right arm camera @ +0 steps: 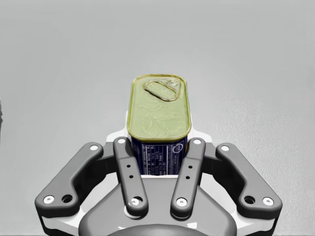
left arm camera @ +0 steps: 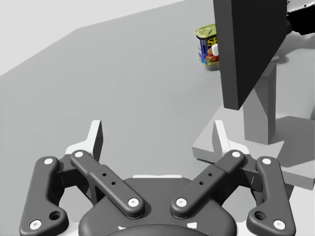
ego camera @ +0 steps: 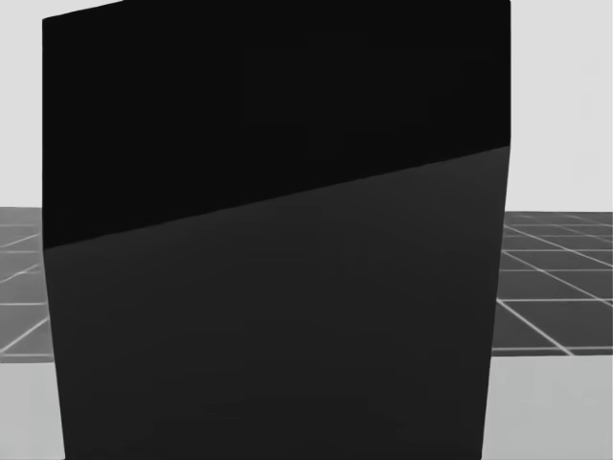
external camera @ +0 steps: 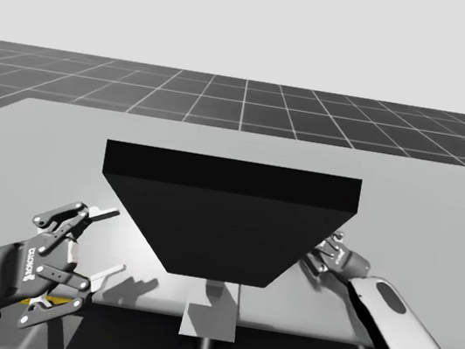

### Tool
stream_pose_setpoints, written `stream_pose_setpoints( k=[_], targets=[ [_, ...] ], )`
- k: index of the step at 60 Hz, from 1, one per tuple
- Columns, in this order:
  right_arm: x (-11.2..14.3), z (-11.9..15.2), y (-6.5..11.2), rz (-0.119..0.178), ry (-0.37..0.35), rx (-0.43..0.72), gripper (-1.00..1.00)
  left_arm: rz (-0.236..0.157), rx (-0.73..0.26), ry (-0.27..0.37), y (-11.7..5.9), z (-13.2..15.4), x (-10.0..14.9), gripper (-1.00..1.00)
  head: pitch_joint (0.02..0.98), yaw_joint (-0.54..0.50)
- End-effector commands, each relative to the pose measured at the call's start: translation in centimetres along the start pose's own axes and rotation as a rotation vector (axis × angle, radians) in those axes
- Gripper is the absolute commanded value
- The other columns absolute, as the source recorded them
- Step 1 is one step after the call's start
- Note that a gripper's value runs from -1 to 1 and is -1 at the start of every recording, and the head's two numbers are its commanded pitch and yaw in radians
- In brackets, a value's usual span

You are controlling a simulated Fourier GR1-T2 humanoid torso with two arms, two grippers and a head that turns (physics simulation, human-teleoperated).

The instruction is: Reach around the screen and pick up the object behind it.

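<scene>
Metal, so we judge the yellow-topped oblong can (right arm camera: 158, 113) stiff, hefty and slick-sided; it is behind the screen (external camera: 226, 218) with our right gripper (right arm camera: 154, 138) clamped across its long sides, left gripper (left arm camera: 157, 132) splayed empty.

Gripper (left arm camera: 157, 133) spread wide over table (left arm camera: 98, 73); ahead, screen (left arm camera: 248, 49) on stand (left arm camera: 258, 110) half-hides a yellow-topped can (left arm camera: 205, 45), seemingly upright.

We find print on the paper label of the blue rectangular tin (right arm camera: 158, 118): large yellow letters on one side, fine white lines on another, too small to read. Our left pincer (external camera: 108, 242) carries small white lettering on its housing, illegible too.
</scene>
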Motion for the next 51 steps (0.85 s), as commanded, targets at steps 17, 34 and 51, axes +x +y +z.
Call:
stream_pose_setpoints(
  k=[17, 34, 51],
  targets=[
    [6.6, 8.5, -6.0, 0.124, -0.189, -0.321, 0.96, -0.004, 0.001, -0.001, 0.0, 0.0, 0.1, -1.00, 0.192, -0.04],
    [13.0, 13.5, -6.5, 0.225, -0.304, -0.441, 0.95, -0.010, 0.005, -0.001, 0.1, 0.1, 0.3, -1.00, 0.192, -0.04],
    [19.6, 14.7, -4.2, 0.440, -0.485, -0.550, 0.99, -0.014, 0.013, -0.002, 0.1, 0.2, 0.4, -1.00, 0.193, -0.03]
  ],
)
